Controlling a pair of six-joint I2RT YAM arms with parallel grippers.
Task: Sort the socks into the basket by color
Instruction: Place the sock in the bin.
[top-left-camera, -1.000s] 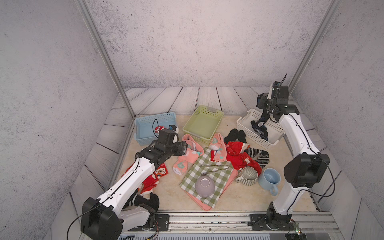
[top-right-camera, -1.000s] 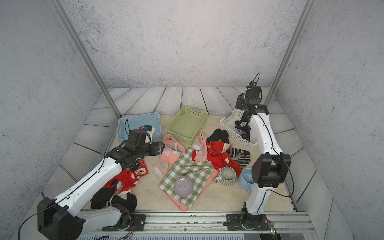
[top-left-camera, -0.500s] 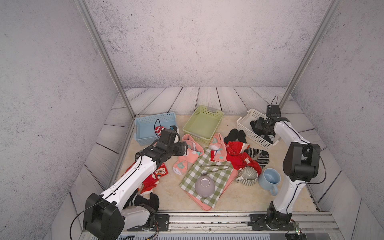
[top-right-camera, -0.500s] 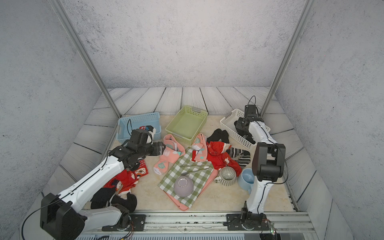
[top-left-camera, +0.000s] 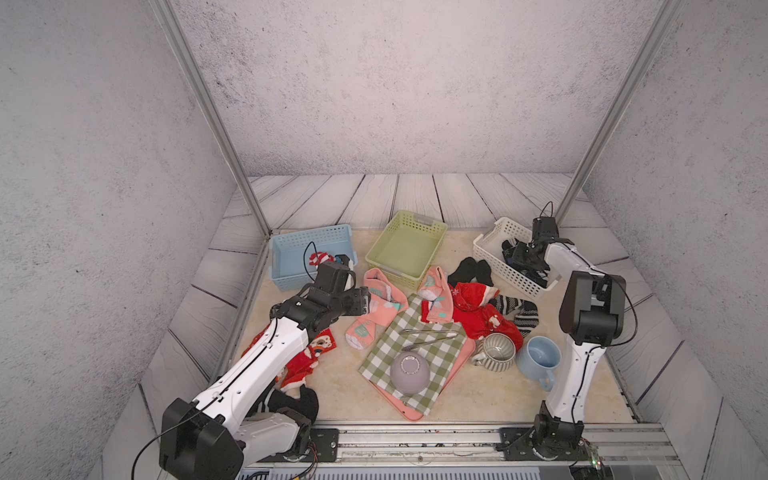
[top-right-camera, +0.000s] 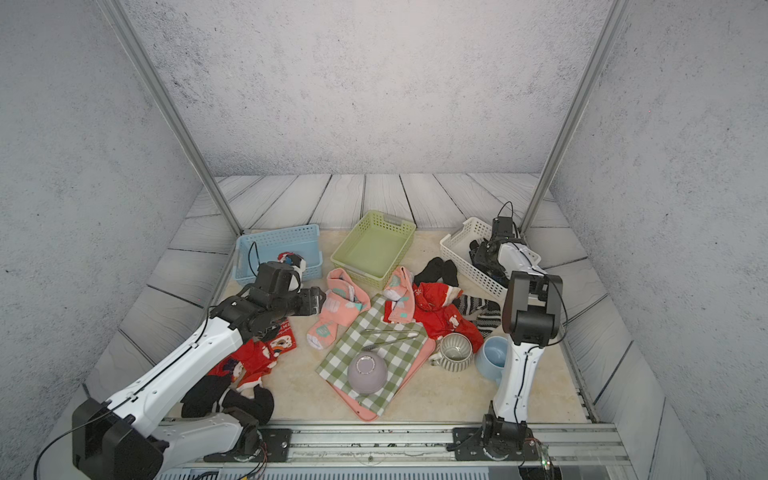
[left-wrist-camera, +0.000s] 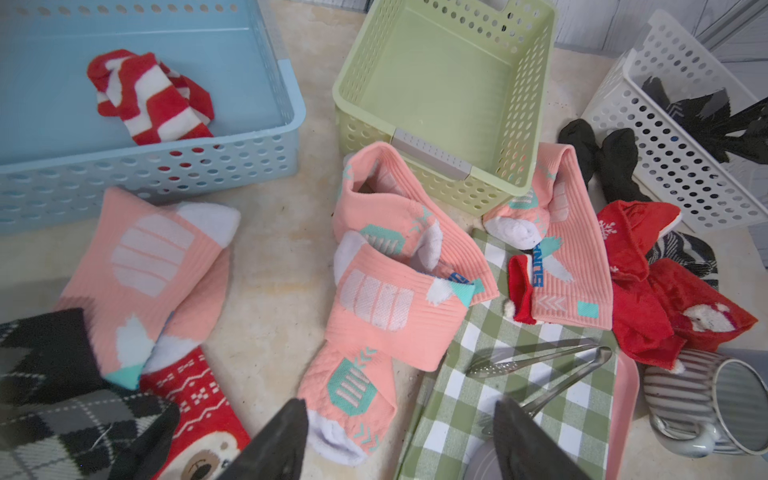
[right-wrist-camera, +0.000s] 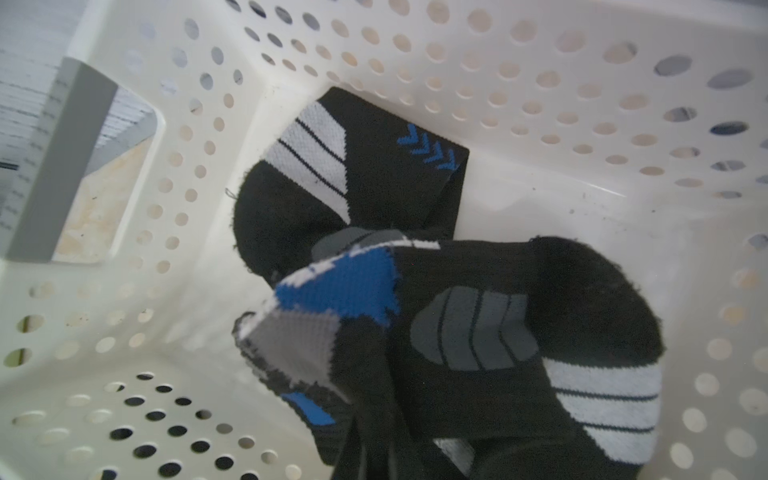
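My left gripper (left-wrist-camera: 399, 409) is open and hangs well above a salmon-pink sock (left-wrist-camera: 386, 291) beside the checked cloth; it also shows in a top view (top-left-camera: 368, 301). More pink socks (left-wrist-camera: 145, 266) lie close by. A red-and-white striped sock (left-wrist-camera: 149, 97) lies in the blue basket (top-left-camera: 291, 249). The green basket (top-left-camera: 409, 220) holds nothing. My right gripper (right-wrist-camera: 374, 457) is down inside the white basket (top-left-camera: 494, 245), starting to open on a black sock (right-wrist-camera: 478, 332) that rests on another black sock (right-wrist-camera: 332, 187). Red socks (top-left-camera: 478, 307) and black socks (top-left-camera: 471, 268) lie mid-table.
A green checked cloth (top-left-camera: 415, 353) covers a pink tray (top-left-camera: 457, 365) and carries an upturned grey bowl (top-left-camera: 409, 372) and metal tongs (top-left-camera: 428, 334). A striped mug (top-left-camera: 496, 353) and a blue mug (top-left-camera: 540, 359) stand beside it. Red socks (top-left-camera: 307, 357) and dark socks (top-left-camera: 291, 403) lie under my left arm.
My right arm dropped from above the white basket down into it, carrying the black sock. The left gripper has barely shifted.
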